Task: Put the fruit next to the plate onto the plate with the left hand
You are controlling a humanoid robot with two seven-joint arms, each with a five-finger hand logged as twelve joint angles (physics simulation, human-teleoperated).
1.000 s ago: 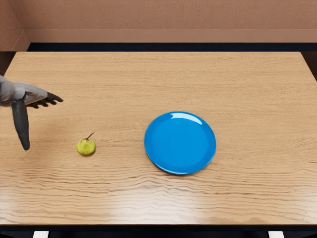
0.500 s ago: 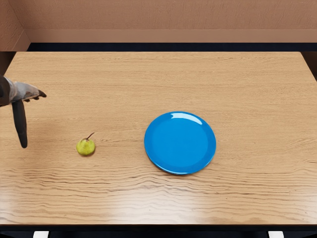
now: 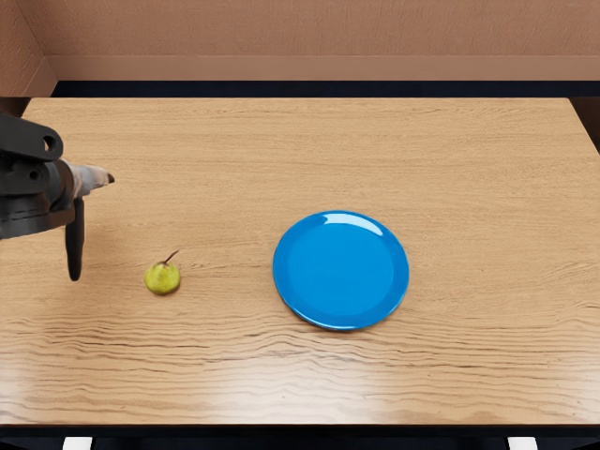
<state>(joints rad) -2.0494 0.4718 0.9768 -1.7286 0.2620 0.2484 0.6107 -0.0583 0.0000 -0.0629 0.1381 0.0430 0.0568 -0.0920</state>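
Note:
A small yellow-green pear [image 3: 162,277] with a brown stem lies on the wooden table, a short way left of the round blue plate [image 3: 340,270], which has nothing on it. My left hand [image 3: 87,223] comes in from the left edge, hovering up and to the left of the pear and not touching it. It is open and holds nothing: the thumb [image 3: 73,248] points straight down and the other fingers [image 3: 97,176] stretch right. The dark wrist sits at the picture's edge. No right arm shows.
The table [image 3: 300,375] is wide, with its front edge at the bottom of the view. A brown wall [image 3: 319,47] runs along the back and the left corner.
My left arm has come further in from the left edge and the wrist has turned. The thumb has shifted right, closer to the pear. Pear and plate have not moved.

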